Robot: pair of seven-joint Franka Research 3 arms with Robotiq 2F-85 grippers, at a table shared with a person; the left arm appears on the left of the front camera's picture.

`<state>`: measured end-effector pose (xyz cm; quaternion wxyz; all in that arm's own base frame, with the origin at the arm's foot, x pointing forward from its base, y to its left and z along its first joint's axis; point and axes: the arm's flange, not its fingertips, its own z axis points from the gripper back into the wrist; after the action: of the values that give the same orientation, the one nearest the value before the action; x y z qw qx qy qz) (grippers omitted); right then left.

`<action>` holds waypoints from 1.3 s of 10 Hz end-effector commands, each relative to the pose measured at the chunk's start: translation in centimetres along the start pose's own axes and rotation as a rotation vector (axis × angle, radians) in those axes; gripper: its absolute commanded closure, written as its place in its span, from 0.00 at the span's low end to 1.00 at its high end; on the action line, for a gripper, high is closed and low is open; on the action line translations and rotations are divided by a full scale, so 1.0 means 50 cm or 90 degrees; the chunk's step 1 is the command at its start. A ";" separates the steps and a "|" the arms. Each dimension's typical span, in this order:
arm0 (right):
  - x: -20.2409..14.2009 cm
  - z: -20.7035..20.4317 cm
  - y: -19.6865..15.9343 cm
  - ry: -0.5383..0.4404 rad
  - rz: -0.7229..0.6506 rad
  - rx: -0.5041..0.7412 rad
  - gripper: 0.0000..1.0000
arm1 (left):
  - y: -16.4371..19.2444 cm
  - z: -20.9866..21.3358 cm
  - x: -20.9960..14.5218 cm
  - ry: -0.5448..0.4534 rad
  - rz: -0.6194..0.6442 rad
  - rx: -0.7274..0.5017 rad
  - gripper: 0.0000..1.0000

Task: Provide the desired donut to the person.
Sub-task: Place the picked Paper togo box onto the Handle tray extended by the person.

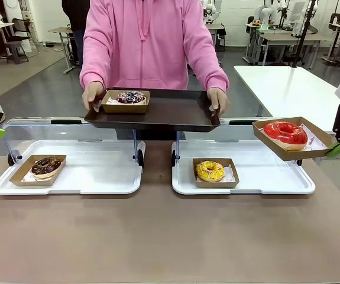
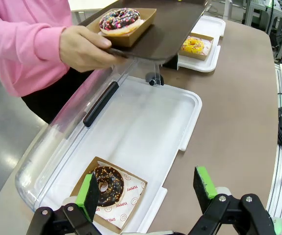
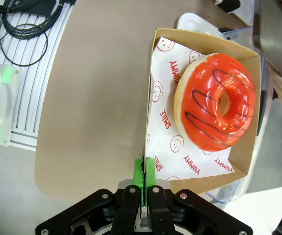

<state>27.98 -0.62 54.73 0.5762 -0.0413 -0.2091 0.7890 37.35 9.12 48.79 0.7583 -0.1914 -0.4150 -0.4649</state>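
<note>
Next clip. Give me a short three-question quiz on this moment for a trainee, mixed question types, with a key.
1. True or false: the right gripper is shut on the wall of the cardboard tray holding the red-glazed donut.
2. Which donut already sits on the dark serving tray held by the person?
A. yellow
B. sprinkled chocolate
C. red
3. Fill in: the left gripper hovers with its jaws ____ above the chocolate donut in the left white bin.

Key: 1 true; 2 B, the sprinkled chocolate donut; 3 open.
</note>
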 end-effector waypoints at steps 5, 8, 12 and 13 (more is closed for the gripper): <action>-0.003 0.002 0.005 0.010 0.000 0.006 1.00 | 0.000 0.000 0.000 -0.004 0.004 0.002 0.00; -0.003 0.002 0.005 0.010 0.000 0.006 1.00 | 0.000 0.000 0.000 -0.004 0.004 0.002 0.00; 0.127 -0.019 -0.137 0.030 -0.048 0.030 0.98 | 0.000 0.000 0.000 -0.004 0.004 0.002 0.00; 0.167 -0.028 -0.187 0.024 -0.065 0.039 0.98 | 0.000 0.000 0.000 -0.004 0.004 0.002 0.00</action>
<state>30.59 7.00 56.83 0.5956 -0.0415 -0.1843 0.7808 37.35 9.09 48.80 0.7582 -0.1913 -0.4148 -0.4652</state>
